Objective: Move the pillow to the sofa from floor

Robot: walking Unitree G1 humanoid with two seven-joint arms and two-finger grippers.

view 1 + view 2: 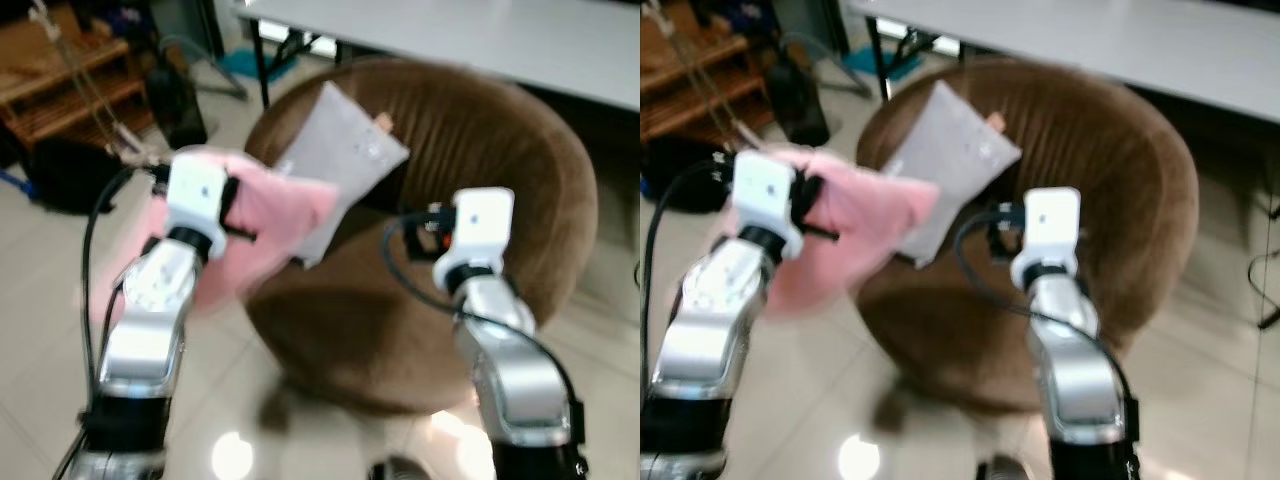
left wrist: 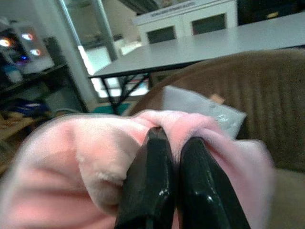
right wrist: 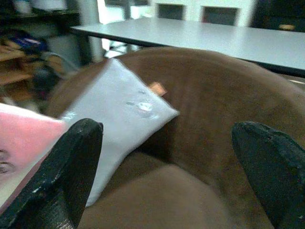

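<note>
Left gripper (image 2: 174, 157) has its two black fingers squeezed together on a fold of the pink pillow (image 1: 265, 215), so the fluffy thing is bunched up around the fingertips and hanging off the floor. It sits at the left edge of the brown sofa (image 1: 470, 130), with the pillow's right end just reaching over the sofa's rim and the rest drooping over the tiled floor (image 1: 40, 330) on the left side. Everything's a bit blurry in the head views, fyi.

Right gripper (image 3: 174, 167) is holding nothing, its fingers spread wide apart. It hovers over the sofa's seat, a bit right of the pink pillow and not touching it.

Further back on the sofa there's a grey pillow (image 1: 345, 150) leaning tilted against the backrest, with a small orange tag near its top corner. The pink one overlaps its lower left edge in the head views; can't really tell if they're actually touching.

Behind the sofa is a long white table (image 1: 480, 35) with black legs. Off to the far left there's a wooden shelf (image 1: 60, 75), a black bag (image 1: 65, 175) on the floor in front of it, and some cables trailing around.
</note>
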